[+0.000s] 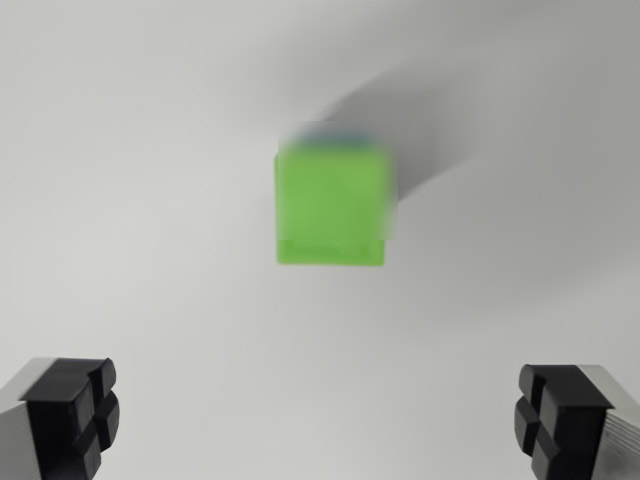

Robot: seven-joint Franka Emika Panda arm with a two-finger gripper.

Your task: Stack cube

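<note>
A green cube sits in the middle of the wrist view. It looks blurry. It is ahead of the gripper, up past the gap between the two fingers, and it is well apart from both of them. Nothing is touching its sides.

At the top edge of the green cube there is a thin strip of blue. It may be another cube under the green one, but it is too blurry to be sure.

A soft gray shadow stretches from the cube toward the wrist view's right and up.

The cube rests on a plain white table.

The gripper is wide open and holds nothing. One black fingertip pokes in at the bottom corner on the wrist view's left. The other black fingertip pokes in at the bottom corner on the wrist view's right. Each has a gray part behind it. The space between them is bare white table.

No box, bowl or tray shows here.
</note>
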